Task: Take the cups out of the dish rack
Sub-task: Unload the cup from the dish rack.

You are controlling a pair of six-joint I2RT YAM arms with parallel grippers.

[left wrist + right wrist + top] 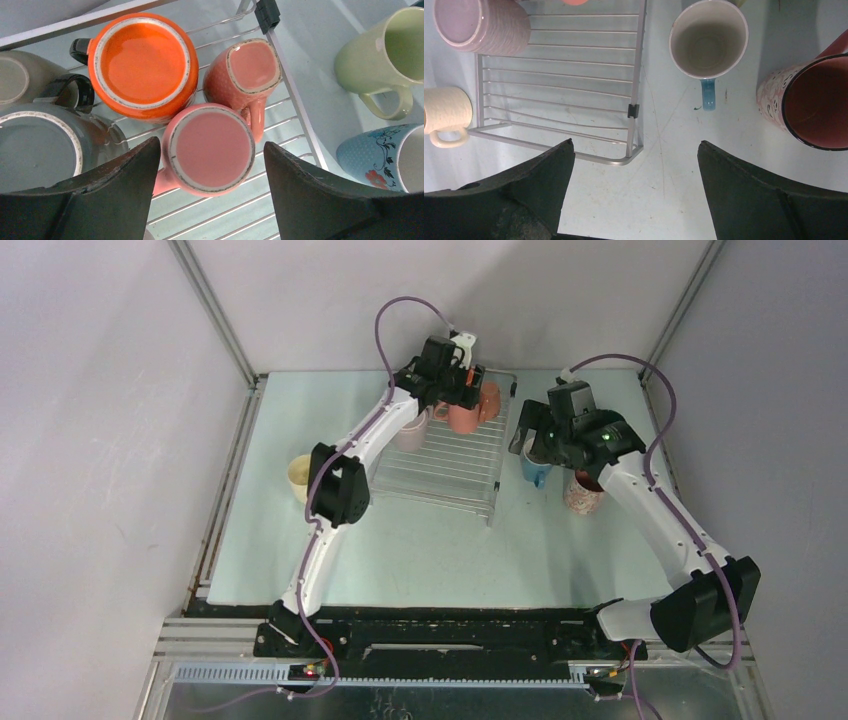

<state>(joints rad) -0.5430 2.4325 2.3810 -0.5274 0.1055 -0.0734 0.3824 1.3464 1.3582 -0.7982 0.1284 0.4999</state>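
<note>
The dish rack (445, 465) lies mid-table. In the left wrist view several cups stand upside down on the dish rack (295, 107): an orange cup (142, 62), a speckled pink cup (252, 67), grey cups (37, 150) and a plain pink cup (212, 150). My left gripper (212, 145) is open with its jaws on either side of the pink cup; the left finger is against its side and a gap shows on the right. A lilac cup (481, 25) also stands on the dish rack (559, 75). My right gripper (634, 150) is open over bare table beside the rack's corner, holding nothing.
Cups stand upright on the table off the rack: a speckled pink cup with a red inside (811, 95), a cream cup (444, 112), a pale green cup (380, 55) and a blue flowered cup (385, 157). Walls close in the table on three sides.
</note>
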